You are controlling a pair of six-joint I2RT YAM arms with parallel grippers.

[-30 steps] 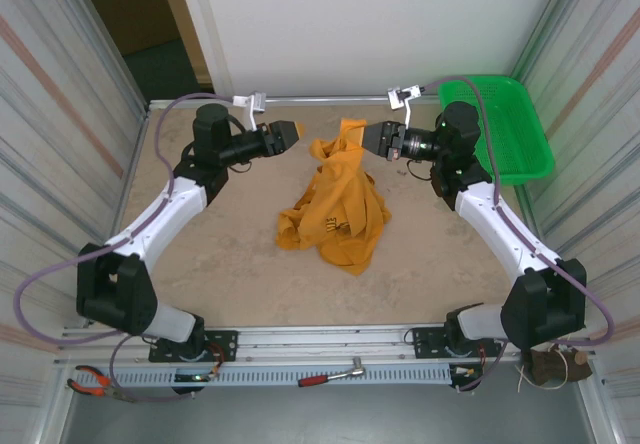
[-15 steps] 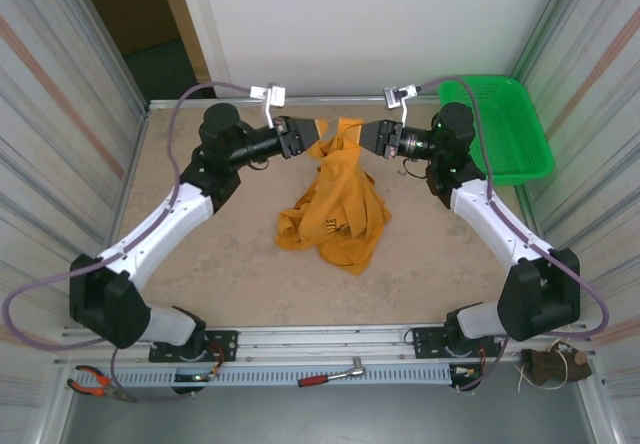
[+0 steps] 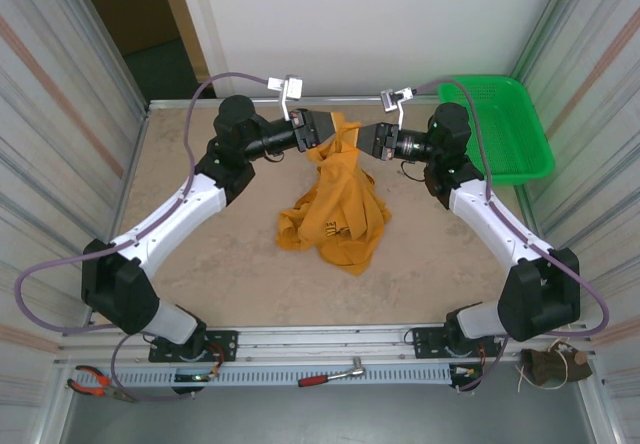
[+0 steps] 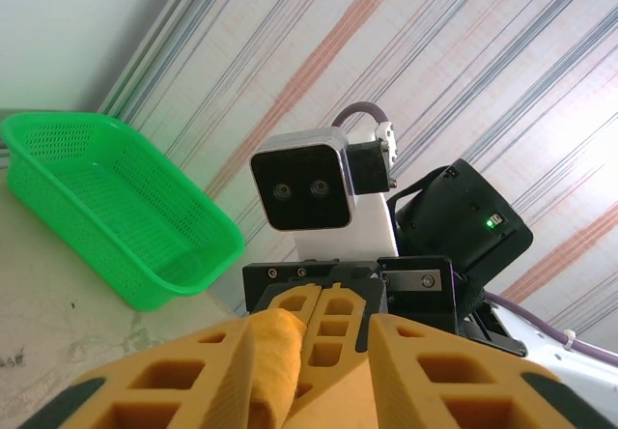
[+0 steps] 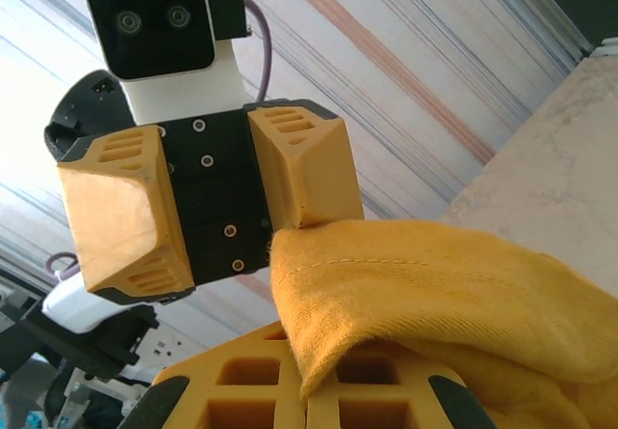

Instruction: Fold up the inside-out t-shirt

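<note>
The inside-out t-shirt (image 3: 335, 214) is orange-yellow and lies crumpled mid-table, with one part pulled up to the far side. My right gripper (image 3: 370, 142) is shut on that raised edge; in the right wrist view the cloth (image 5: 435, 294) comes out from between its closed fingers (image 5: 251, 376). My left gripper (image 3: 318, 136) faces it from the left, jaws apart. In the left wrist view a rolled fold of the shirt (image 4: 272, 352) lies against the left finger (image 4: 164, 381), with a gap to the other finger (image 4: 454, 366). The two grippers nearly touch.
A green plastic basket (image 3: 505, 129) stands at the far right corner. Striped walls close in both sides of the table. Pliers (image 3: 95, 382) and a ratchet wrench (image 3: 335, 375) lie on the front rail below the arm bases.
My left arm has swung right to the raised shirt edge and its jaws have narrowed around the cloth. The right gripper has stayed shut on the shirt, shifting slightly left.
</note>
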